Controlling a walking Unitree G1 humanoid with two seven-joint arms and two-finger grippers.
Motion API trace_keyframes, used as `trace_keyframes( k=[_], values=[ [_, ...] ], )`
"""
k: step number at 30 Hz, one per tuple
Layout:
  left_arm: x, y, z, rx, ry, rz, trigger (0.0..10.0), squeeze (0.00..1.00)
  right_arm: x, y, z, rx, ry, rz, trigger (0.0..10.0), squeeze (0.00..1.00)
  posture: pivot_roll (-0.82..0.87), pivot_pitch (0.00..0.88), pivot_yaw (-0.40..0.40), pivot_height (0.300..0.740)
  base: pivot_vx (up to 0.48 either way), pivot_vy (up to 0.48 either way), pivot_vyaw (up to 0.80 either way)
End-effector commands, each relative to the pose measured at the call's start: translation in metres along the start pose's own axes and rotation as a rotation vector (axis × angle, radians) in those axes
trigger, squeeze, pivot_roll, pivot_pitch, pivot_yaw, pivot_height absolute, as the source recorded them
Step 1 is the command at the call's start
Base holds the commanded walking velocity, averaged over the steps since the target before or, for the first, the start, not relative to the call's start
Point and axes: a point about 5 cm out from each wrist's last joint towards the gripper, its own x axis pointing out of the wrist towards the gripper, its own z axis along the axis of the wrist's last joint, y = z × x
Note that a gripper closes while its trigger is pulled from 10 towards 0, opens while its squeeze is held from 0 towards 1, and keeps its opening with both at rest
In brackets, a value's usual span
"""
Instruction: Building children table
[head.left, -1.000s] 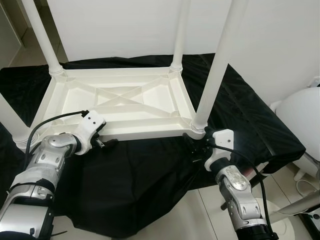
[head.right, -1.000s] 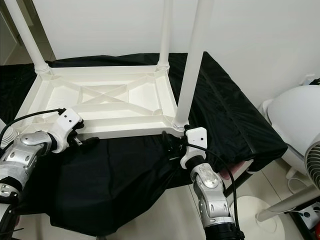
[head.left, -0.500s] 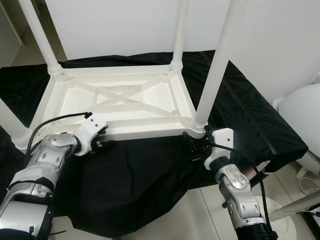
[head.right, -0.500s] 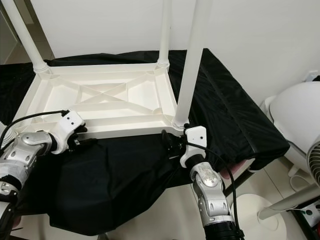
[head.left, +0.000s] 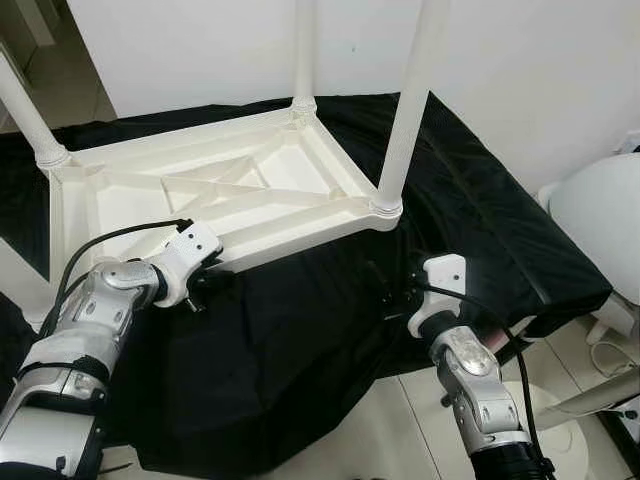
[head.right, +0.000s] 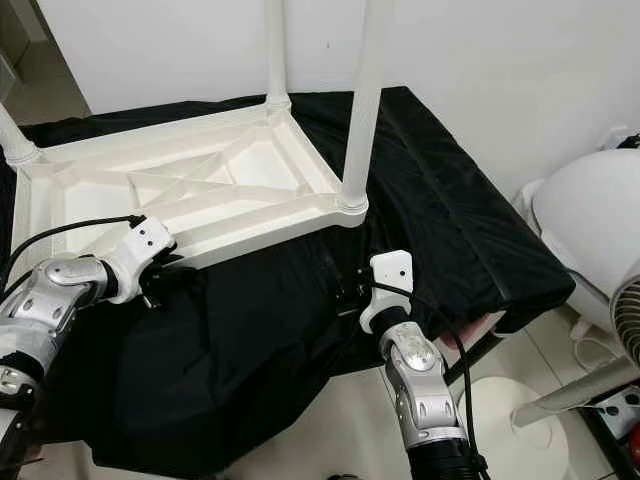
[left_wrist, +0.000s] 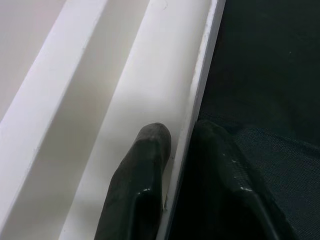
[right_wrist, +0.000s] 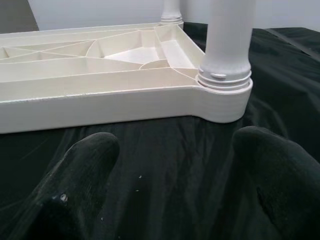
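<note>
Since 0.5 s ago I see the upside-down white table (head.left: 230, 190) swung away from my right gripper (head.left: 392, 288), near-right leg (head.left: 405, 110) now apart from it. Right fingers (right_wrist: 85, 165) spread, holding nothing, over the black cloth (head.left: 300, 340). Left gripper (head.left: 205, 285) clamps the table's near rim, 1 finger (left_wrist: 140, 175) inside, 1 outside. Legs' tops cut off.
</note>
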Motion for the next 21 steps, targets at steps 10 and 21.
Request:
trace_keyframes(
  k=[10, 21],
  values=[
    [0.020, -0.053, 0.037, 0.014, -0.224, -0.074, 10.0, 0.00, 0.002, 0.006, -0.002, 0.000, 0.002, 0.006, 10.0, 0.00, 0.02, 0.096, 0.025, 0.740, 0.000, 0.000, 0.00],
    [0.019, -0.088, 0.043, 0.042, -0.257, -0.238, 10.0, 1.00, 0.005, 0.007, -0.002, -0.001, -0.002, 0.013, 10.0, 0.00, 0.02, 0.099, 0.028, 0.740, 0.000, 0.000, 0.00]
  ],
)
